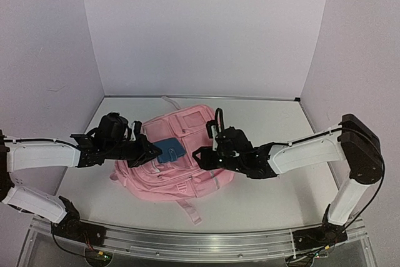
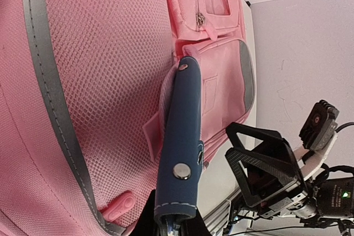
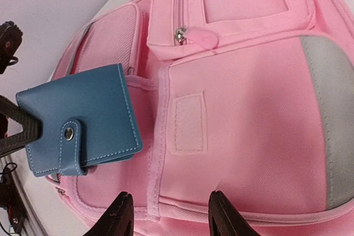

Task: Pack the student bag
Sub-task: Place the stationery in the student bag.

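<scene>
Student bag (image 1: 187, 123) lies beneath both claws; left claw (image 1: 152, 152) clamps blue wallet (image 1: 169, 149); right claw (image 3: 168, 214) apart over its front.

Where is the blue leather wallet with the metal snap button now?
In the top view, the blue wallet is left of centre, held by the left gripper over the pink fabric backpack, beside its mesh pocket.

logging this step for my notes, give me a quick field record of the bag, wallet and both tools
bag: pink student bag, flat on the table, front side up
left tool: shut on a blue wallet, snap fastened, over the mesh pocket
right tool: open, empty, above the front pocket
progress: wallet not yet inside the bag
</scene>
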